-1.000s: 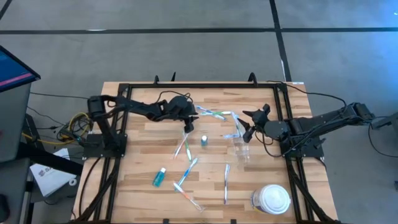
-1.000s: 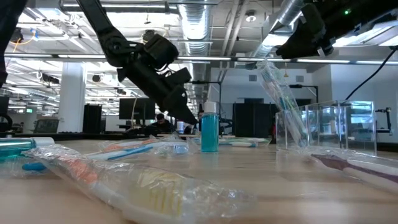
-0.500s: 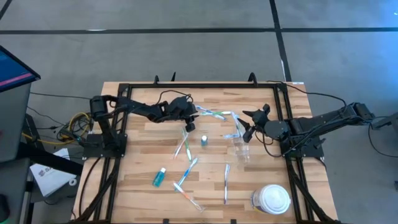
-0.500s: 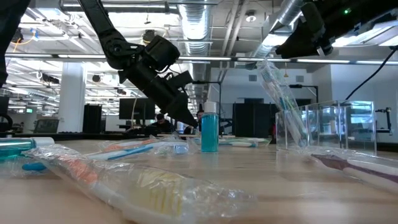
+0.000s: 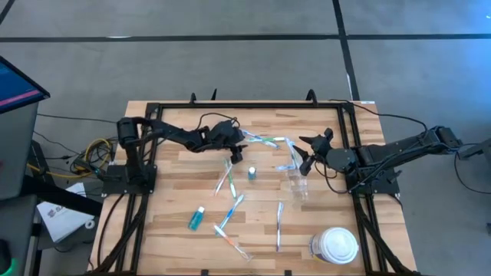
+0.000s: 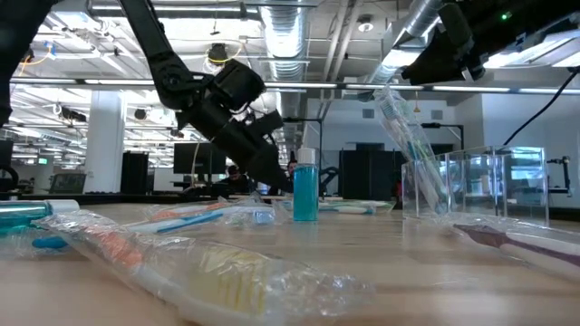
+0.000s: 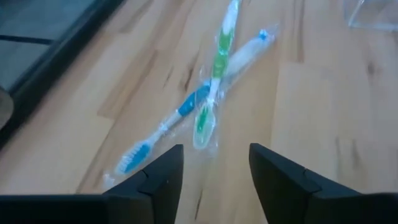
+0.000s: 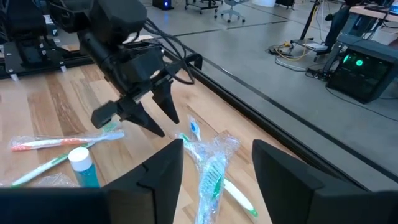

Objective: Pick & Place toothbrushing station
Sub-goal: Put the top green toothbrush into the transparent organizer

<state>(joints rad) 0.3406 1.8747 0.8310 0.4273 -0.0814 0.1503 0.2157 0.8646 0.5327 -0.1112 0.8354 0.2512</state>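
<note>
Two wrapped toothbrushes, one blue (image 7: 186, 109) and one green (image 7: 214, 68), lie crossed on the wooden table (image 5: 176, 192) just past my left gripper (image 7: 214, 174). That gripper (image 5: 234, 156) hangs open, slanting down, with nothing between its fingers. A small teal tube (image 5: 252, 172) stands upright next to it. The clear cup (image 5: 298, 184) stands at centre right with wrapped toothbrushes (image 6: 408, 145) leaning in it. My right gripper (image 5: 305, 153) hovers open above the cup; the wrapped brush tops (image 8: 211, 165) show just ahead of its fingers.
More wrapped toothbrushes (image 5: 225, 182) (image 5: 230, 215) (image 5: 279, 226) lie scattered over the middle and near part of the table. A second teal tube (image 5: 197, 218) lies near left. A large white round lidded container (image 5: 337, 245) stands at the near right corner. A black frame (image 5: 253, 105) borders the table.
My left gripper has tipped a little further down toward the crossed toothbrushes and its fingers have spread wider. My right gripper has kept still above the cup.
</note>
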